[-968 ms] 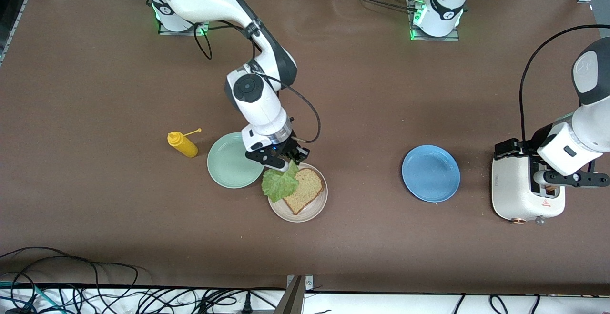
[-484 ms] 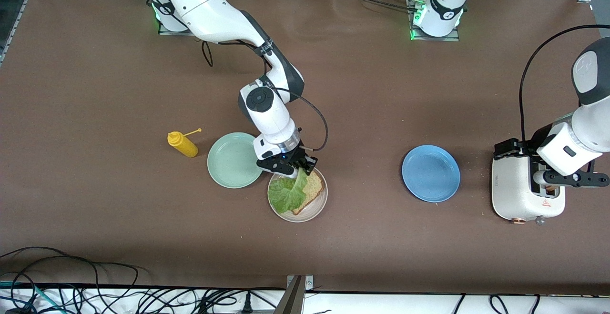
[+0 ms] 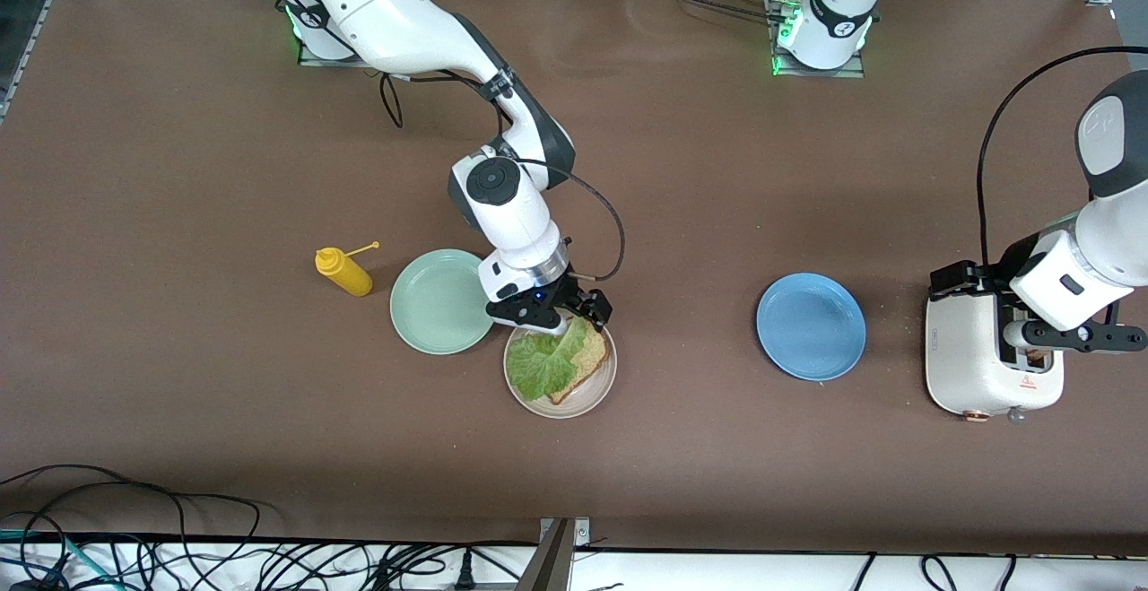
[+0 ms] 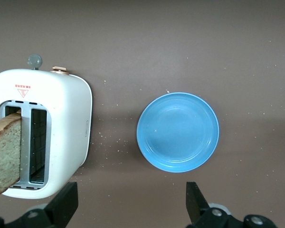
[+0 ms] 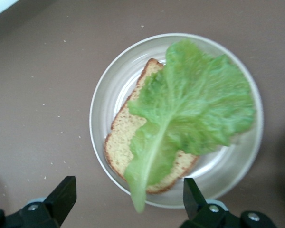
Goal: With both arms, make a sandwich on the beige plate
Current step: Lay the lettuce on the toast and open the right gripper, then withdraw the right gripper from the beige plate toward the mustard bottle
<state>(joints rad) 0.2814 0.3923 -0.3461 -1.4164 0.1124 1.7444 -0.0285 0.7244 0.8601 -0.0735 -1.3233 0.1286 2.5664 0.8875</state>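
Green lettuce: crinkly leaf lying across the bread on the plate, its pale stem end hanging over the rim; judged very light, limp and easily torn, so best pinched at the thicker stem and kept low when shifted.
Bread: one tan, brown-crusted slice flat on the plate, mostly under the leaf; judged light, soft and crumbly, best taken by the crust edges with little force.
Plate: beige, round, raised rim; touching or just beside the mint plate, nearer the front camera than it; judged stiff and smooth.
Second slice: standing up out of a toaster slot; judged firmer if toasted, best gripped on its two flat faces near the top crust.
Right gripper: low over the plate's edge, fingers apart and empty, the leaf free beneath.
Left gripper: over the table between toaster and blue plate, fingers spread wide, nothing held.
Toaster: white, at the left arm's end of the table.
Blue plate: bare, between the beige plate and the toaster.
Mint plate: bare.
Mustard bottle: yellow, beside the mint plate, toward the right arm's end.
Stage: judged about half done; the top slice is not yet on.
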